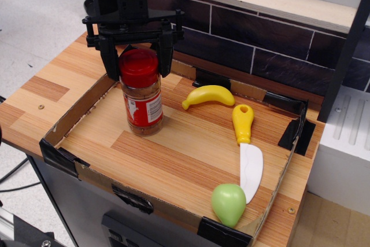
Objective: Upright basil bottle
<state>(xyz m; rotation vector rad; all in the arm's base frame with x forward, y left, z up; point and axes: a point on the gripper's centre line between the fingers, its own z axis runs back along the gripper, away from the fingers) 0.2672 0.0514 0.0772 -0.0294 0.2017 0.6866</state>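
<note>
The basil bottle (pixel 141 93) stands upright on the wooden surface (pixel 191 148), its wide red cap at the top and its base flat on the boards; the clear body shows brownish contents and a red label with pale print facing the camera (the lettering is too small to read). The cap sits directly between the two dark fingers (pixel 110 62), which hang from the black gripper (pixel 137 65) and flank it on either side; from this view they appear to press against the cap's sides, so the fingers are closed on the bottle at cap height, though the contact itself is partly hidden by the cap's edge. The bottle stands in the left part of a shallow cardboard-walled tray (pixel 69 117), just inside the wall that runs below and left of the fingers.

To the right of the fingers, and somewhat lower in the view, lies a yellow toy banana (pixel 208 95), apart from the bottle; further right of it lies a toy knife (pixel 247 151) with a yellow handle and white blade, the blade pointing toward the near edge. Well below and to the right of the fingers, a green toy pear (pixel 228 203) rests against the near wall, touching the knife's blade tip.
</note>
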